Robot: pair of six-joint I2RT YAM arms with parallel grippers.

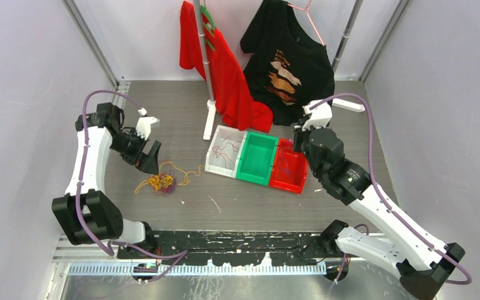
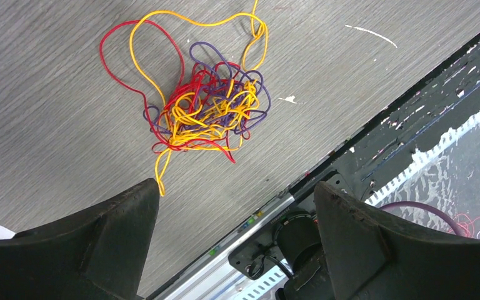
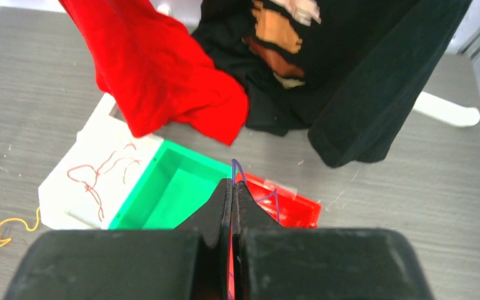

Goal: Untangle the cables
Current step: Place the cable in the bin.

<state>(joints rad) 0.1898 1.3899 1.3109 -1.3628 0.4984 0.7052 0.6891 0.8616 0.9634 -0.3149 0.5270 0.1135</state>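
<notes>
Red, yellow and purple cables [image 2: 209,109] lie knotted in one loose clump on the grey table [image 1: 256,206], left of the white bin [image 3: 59,197]. You'll find no single heading in the knot. Its spread runs roughly side to side, with a yellow tail [image 1: 190,170] trailing right toward that bin. Your left gripper [image 2: 237,187] hangs just above the clump, jaws wide, holding nothing. Your right gripper [image 3: 232,184] is closed over the red bin [image 3: 297,209], a purple strand [image 3: 235,165] pinched at its tips. Red strands [image 3: 94,178] lie in the white bin.
</notes>
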